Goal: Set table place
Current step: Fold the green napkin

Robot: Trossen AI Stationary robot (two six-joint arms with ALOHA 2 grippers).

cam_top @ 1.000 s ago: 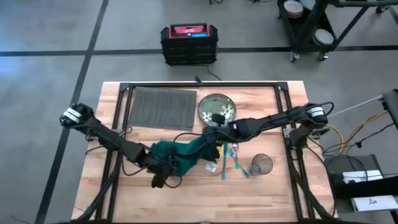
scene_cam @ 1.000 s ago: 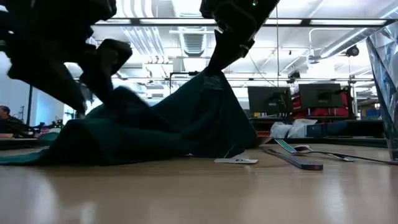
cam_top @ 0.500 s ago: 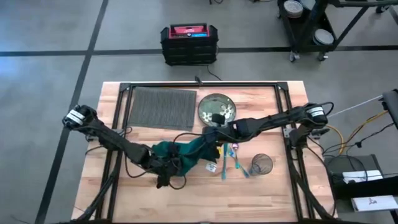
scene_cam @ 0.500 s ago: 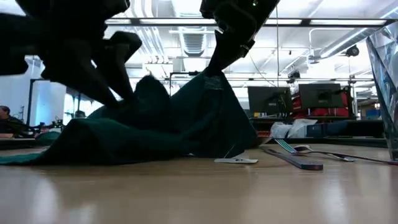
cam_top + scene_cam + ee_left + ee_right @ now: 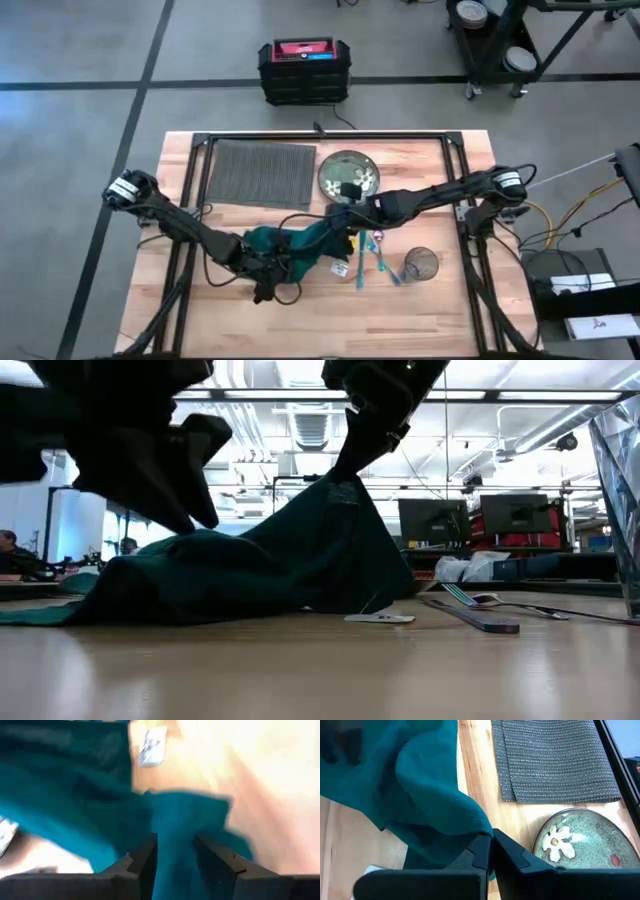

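- Napkin-handling step: right gripper pinches the green napkin, left gripper is open above it.
- Next, I judge: spread it flat beside the placemat.

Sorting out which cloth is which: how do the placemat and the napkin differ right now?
The placemat is grey and ribbed; the napkin is dark green and plain. The placemat lies flat and untouched; the napkin is bunched, pinched by the right gripper. Both are on the table.
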